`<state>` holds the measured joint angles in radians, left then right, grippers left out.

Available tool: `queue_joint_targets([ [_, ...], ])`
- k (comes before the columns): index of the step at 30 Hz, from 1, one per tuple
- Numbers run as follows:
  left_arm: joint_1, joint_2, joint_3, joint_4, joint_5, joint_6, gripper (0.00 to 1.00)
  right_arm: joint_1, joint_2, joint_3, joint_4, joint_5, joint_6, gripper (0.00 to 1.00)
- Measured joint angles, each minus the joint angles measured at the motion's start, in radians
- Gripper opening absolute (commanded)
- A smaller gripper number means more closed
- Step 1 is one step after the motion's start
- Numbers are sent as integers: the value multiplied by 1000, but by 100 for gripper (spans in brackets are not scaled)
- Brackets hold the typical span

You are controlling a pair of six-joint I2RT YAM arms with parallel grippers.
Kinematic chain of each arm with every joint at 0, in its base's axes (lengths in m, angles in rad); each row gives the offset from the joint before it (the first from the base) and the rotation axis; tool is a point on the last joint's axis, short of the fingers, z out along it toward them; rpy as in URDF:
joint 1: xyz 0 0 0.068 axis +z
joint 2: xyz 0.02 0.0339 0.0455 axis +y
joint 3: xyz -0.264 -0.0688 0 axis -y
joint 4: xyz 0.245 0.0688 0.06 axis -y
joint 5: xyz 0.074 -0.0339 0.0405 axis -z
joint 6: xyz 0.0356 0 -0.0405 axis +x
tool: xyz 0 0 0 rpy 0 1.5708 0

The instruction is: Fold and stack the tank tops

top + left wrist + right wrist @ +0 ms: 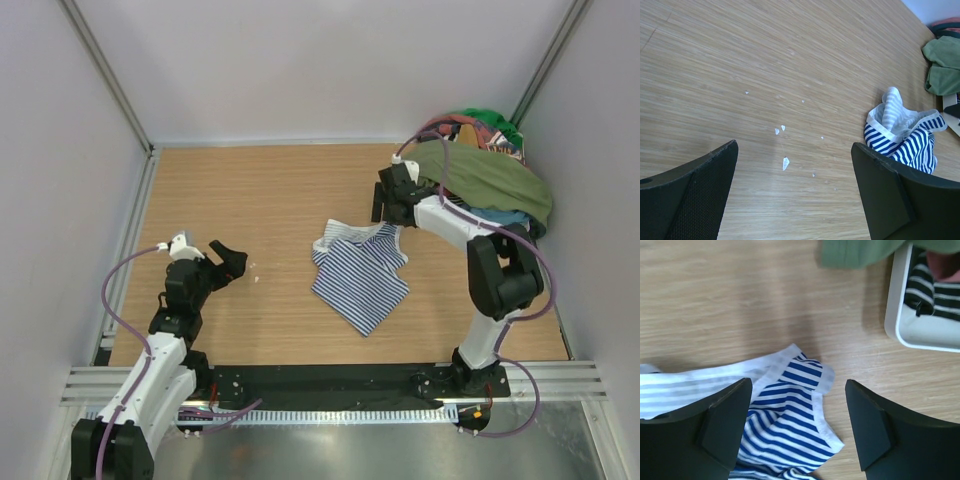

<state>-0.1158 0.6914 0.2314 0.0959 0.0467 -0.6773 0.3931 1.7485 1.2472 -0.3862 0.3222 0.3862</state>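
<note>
1. Striped tank top (pixel 360 280) (pixel 785 410): lies rumpled on the wooden table (pixel 250 190), right under and just in front of the right gripper (pixel 387 213) (pixel 797 385). Not folded yet, with the paler inside showing along one edge.
2. Right gripper: fingers spread wide, pinching nothing. On its wrist cam, hangs over the white-trimmed edge of the striped tank top, with cloth running below and between both fingers. Can't tell if there's any contact with the fabric.
3. Olive green tank top (pixel 490 180) (pixel 860 252): sits just behind the right gripper, draped over a pile of other clothes (pixel 480 130) in the far right corner. Only pokes in as a green edge past the fingertips on the wrist cam.
4. White bin (pixel 895 305): shows a corner off to the right gripper's right side, near the green cloth, with something dark and striped inside.
5. Left gripper (pixel 232 262) (pixel 795 147): also spread wide and empty, over bare wood. Well apart from the striped tank top (pixel 905 137), which lies off to its right and a bit ahead. Just a few tiny white scraps (pixel 785 162) on the table between its fingers.
</note>
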Motion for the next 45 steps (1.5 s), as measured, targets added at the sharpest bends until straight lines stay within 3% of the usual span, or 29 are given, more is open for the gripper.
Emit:
queue_joint_targets([
  [5, 0, 0, 0, 0, 0, 0, 95, -3, 114, 1, -26, 34, 2, 65],
  [6, 0, 0, 0, 0, 0, 0, 95, -4, 131, 3, -34, 37, 3, 37],
  [7, 0, 0, 0, 0, 0, 0, 95, -5, 145, 5, -38, 35, -3, 21],
  [9, 0, 0, 0, 0, 0, 0, 95, -4, 157, 7, -42, 21, 0, 1],
  [13, 0, 0, 0, 0, 0, 0, 95, 10, 122, -4, -8, -67, -13, 1],
  [17, 0, 0, 0, 0, 0, 0, 94, 107, 14, -5, 10, -162, -48, 1],
  [25, 0, -1, 0, 0, 0, 0, 94, 516, -236, 333, -31, -261, -167, 1],
  [31, 0, -45, 0, -6, -3, 0, 94, 438, -520, 356, 2, -107, -156, 3],
  [33, 0, -72, 0, -7, -10, 0, 94, 386, -586, 288, 13, -48, -140, 11],
  [34, 0, -84, 0, -8, -13, 0, 94, 373, -602, 250, 19, -29, -134, 21],
  [35, 0, -96, 0, -9, -15, 0, 94, 365, -614, 191, 36, -9, -124, 47],
  [36, 0, -105, 0, -9, -17, 0, 94, 363, -616, 127, 39, 4, -109, 58],
  [38, 0, -113, 0, -10, -19, 0, 94, 364, -599, -16, 43, 18, -96, 67],
  [42, 0, -106, 0, -11, -19, 0, 94, 364, -496, -257, -14, 40, -50, 70],
  [45, 0, -88, 0, -11, -18, 0, 94, 364, -488, -344, -48, 42, -22, 70],
])
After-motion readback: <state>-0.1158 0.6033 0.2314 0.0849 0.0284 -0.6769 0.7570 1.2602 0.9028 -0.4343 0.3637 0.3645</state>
